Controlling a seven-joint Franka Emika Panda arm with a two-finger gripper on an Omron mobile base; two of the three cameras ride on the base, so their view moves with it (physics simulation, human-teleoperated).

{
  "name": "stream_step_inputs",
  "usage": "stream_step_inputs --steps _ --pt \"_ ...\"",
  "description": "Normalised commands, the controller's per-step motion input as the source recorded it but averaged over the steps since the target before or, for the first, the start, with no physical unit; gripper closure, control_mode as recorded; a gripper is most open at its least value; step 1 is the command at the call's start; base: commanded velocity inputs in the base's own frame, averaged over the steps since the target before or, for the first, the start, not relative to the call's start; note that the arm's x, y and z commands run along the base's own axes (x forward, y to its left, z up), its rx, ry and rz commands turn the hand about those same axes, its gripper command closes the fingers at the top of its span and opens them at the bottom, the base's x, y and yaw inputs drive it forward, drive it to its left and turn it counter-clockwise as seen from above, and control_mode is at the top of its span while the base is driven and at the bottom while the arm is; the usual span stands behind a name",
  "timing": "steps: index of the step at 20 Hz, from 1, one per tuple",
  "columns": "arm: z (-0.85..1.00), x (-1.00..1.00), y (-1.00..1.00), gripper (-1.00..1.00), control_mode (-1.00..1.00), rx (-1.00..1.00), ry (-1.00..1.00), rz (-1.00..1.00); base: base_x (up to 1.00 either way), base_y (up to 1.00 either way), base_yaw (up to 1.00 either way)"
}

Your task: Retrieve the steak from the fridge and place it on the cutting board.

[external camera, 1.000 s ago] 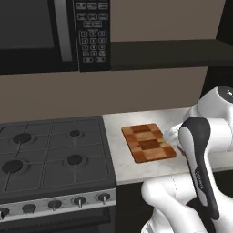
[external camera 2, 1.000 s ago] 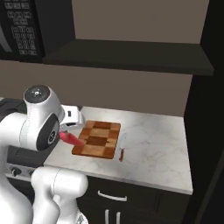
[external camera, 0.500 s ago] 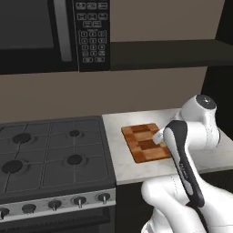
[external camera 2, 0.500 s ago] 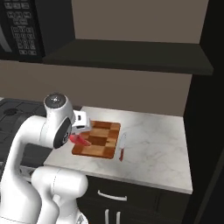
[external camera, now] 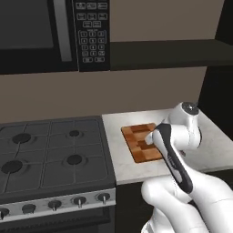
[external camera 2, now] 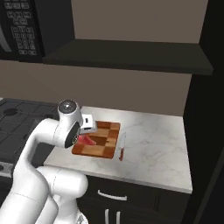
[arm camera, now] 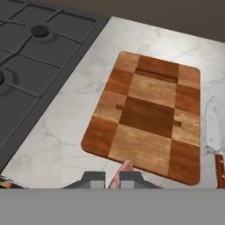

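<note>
Jaws clamped on steak above cutting board near edge, knife just beside.

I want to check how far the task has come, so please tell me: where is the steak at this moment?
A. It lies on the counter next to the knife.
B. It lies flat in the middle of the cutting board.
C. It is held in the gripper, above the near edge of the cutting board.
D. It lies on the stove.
C: the steak sits pinched in the shut gripper over the near edge of the cutting board, whose top is bare.
</note>
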Motion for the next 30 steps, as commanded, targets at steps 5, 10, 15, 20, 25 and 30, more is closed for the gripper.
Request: stream_step_inputs --steps 5,10,15,20,25,30 --pt "-0.52 0.67 0.04 1.0 -1.0 0.0 0.04 0.0 0.0 0.0 0.0" --pt "-0.31 0.53 0.0 1.0 -1.0 0.0 0.0 0.0 0.0 0.0 0.0" --pt "-0.18 0.49 0.0 1.0 -1.0 0.0 0.0 0.0 0.0 0.0 0.0" --pt "-0.17 0.59 0.0 1.0 -1.0 0.0 0.0 0.0 0.0 0.0 0.0" --pt "-0.15 0.62 0.0 1.0 -1.0 0.0 0.0 0.0 0.0 0.0 0.0" --pt "-0.22 0.47 0.0 1.0 -1.0 0.0 0.0 0.0 0.0 0.0 0.0"
